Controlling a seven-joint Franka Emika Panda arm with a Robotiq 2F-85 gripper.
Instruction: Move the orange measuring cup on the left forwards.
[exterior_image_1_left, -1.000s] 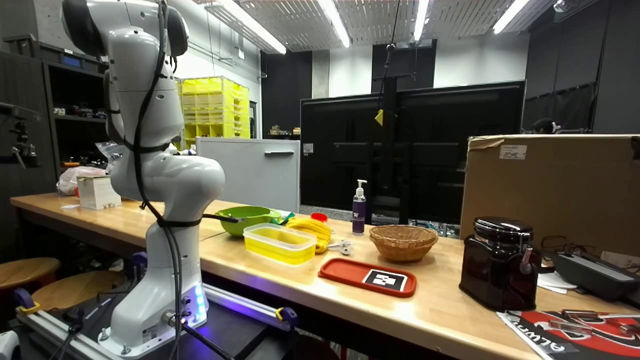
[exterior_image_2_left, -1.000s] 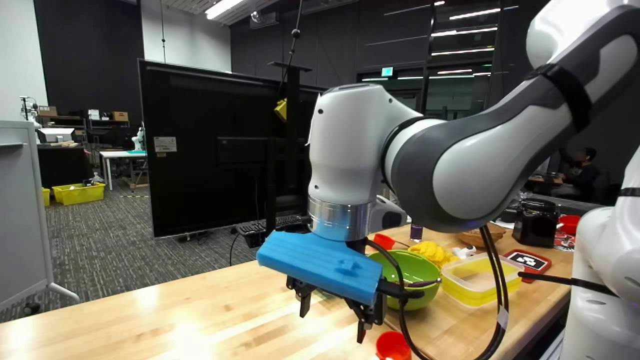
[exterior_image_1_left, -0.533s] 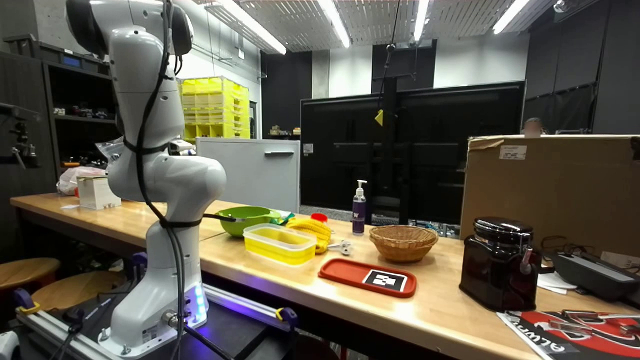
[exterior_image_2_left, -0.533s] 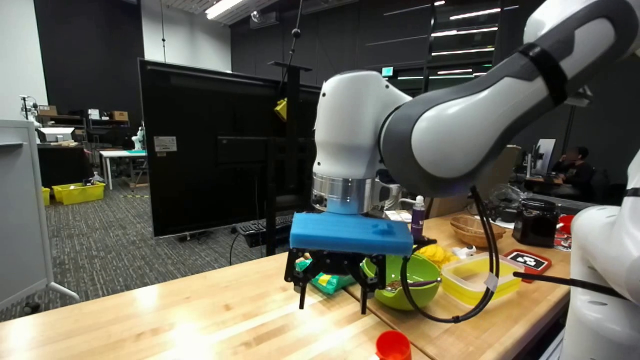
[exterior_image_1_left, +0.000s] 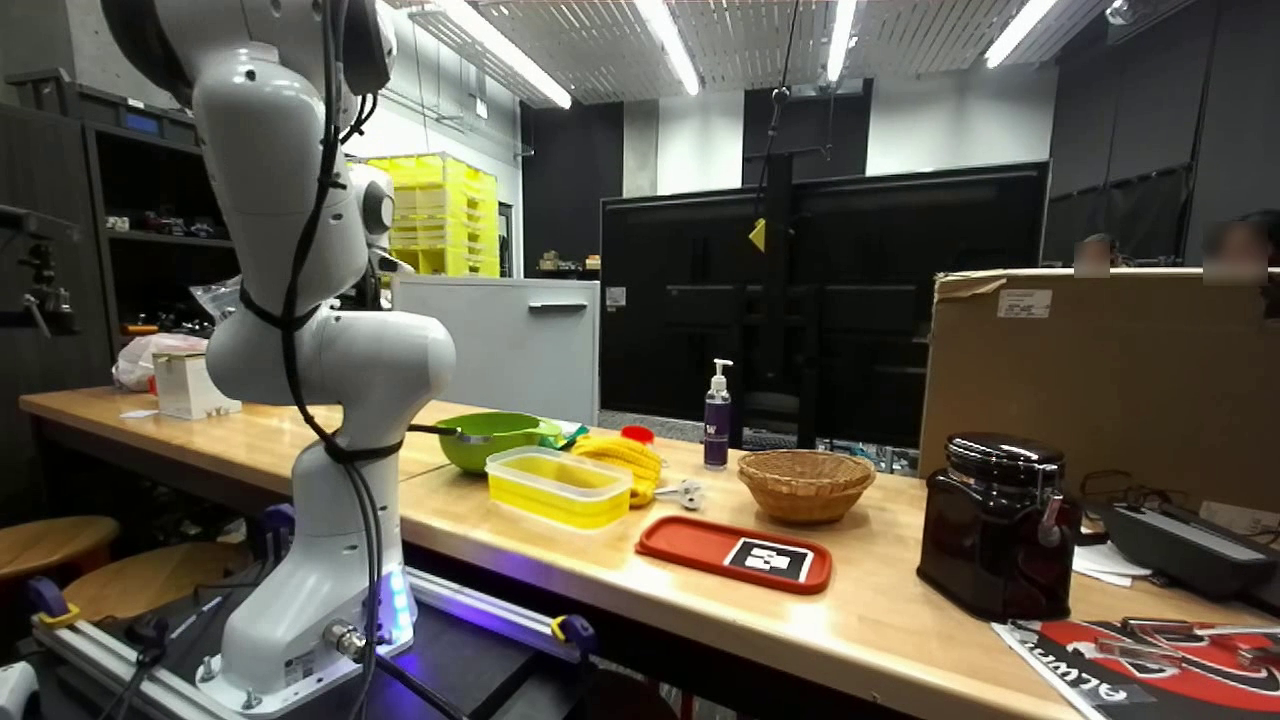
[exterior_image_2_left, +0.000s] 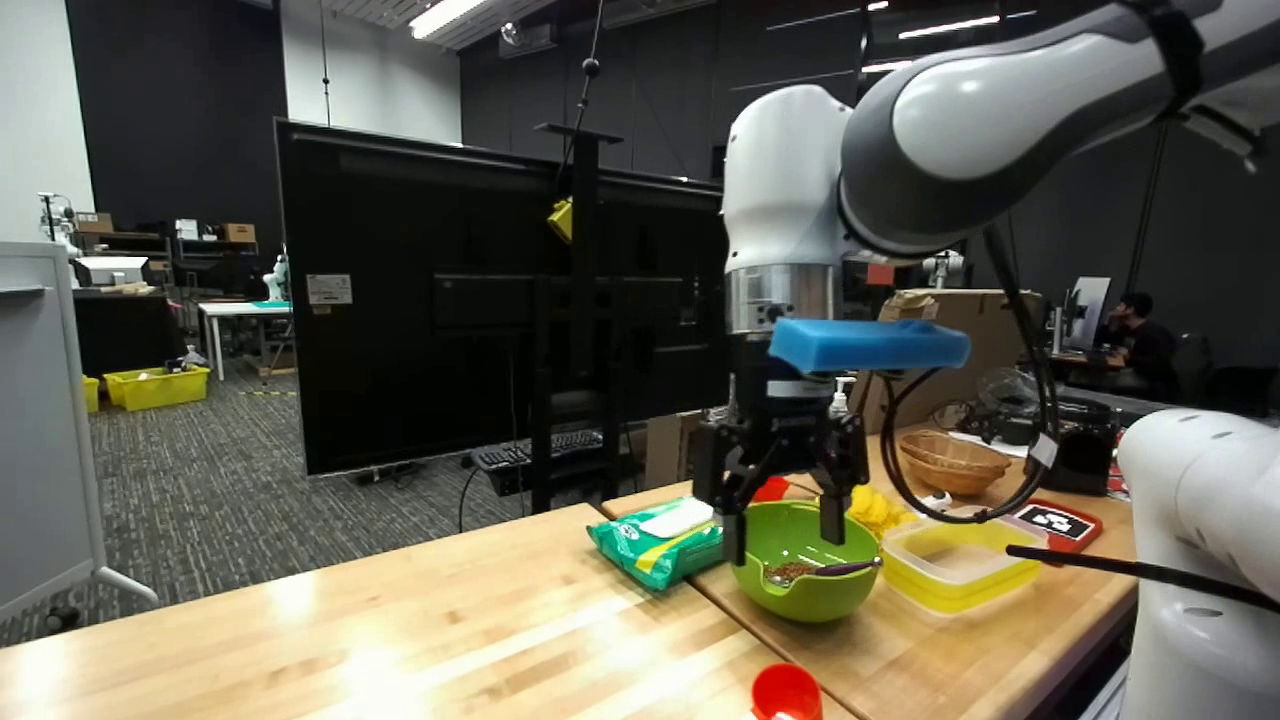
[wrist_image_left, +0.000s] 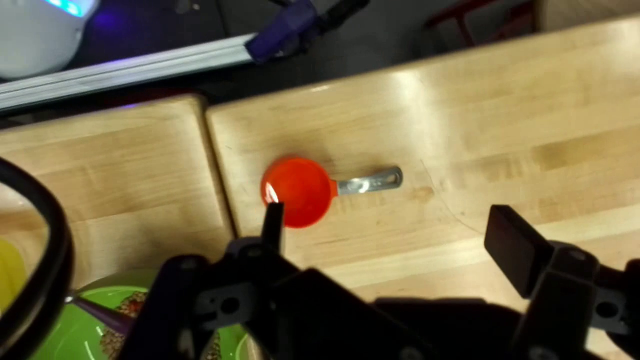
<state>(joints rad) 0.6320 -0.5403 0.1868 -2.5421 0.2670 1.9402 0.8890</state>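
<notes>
The orange-red measuring cup (wrist_image_left: 305, 197) stands on the wooden table in the wrist view, with its grey metal handle (wrist_image_left: 370, 182) pointing right. It also shows at the bottom edge in an exterior view (exterior_image_2_left: 786, 692), partly cut off. My gripper (exterior_image_2_left: 784, 530) is open and empty, high above the table in front of the green bowl. In the wrist view my fingers (wrist_image_left: 387, 225) are spread wide, and the left fingertip overlaps the cup's lower rim in the picture without holding it. In an exterior view the robot arm (exterior_image_1_left: 370, 360) hides the gripper and this cup.
A green bowl (exterior_image_2_left: 800, 590) with a purple-handled spoon, green wipes (exterior_image_2_left: 660, 540), a yellow container (exterior_image_2_left: 960, 560) and a yellow cloth-like item (exterior_image_1_left: 625, 460) stand nearby. Another red cup (exterior_image_1_left: 637, 434) is behind them. The table's edge (wrist_image_left: 320, 90) and a seam run near the cup.
In an exterior view my gripper has moved up and right, over towards the green bowl, and has turned about its wrist. It stays open. The cup has not moved.
</notes>
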